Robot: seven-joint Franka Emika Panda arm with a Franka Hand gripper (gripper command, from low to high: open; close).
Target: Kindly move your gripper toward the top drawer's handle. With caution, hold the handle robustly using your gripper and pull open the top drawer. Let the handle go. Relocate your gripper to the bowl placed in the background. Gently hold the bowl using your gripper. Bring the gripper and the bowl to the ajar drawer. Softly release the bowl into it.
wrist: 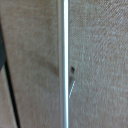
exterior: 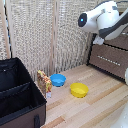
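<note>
Tabletop: pale wood, carrying the loose things in the open, where an arm can come down on them.
Dresser: brown, at the exterior view's right edge behind the arm; the top drawer appears shut, its front mostly hidden by the arm.
Black bin: large, at the exterior view's left, well apart from the dresser.
Arm: white, high at the exterior view's upper right, reaching toward the dresser; I judge it is on the approach to the drawer.
Yellow bowl: upright, near the blue one.
Bowl: blue, upright on the tabletop, just beside a small patterned box, untouched.
Handle: in the wrist view a pale bar runs straight across the frame, close ahead, nothing around it.
End effector: no fingers show in either view; cannot tell whether open or closed.
</note>
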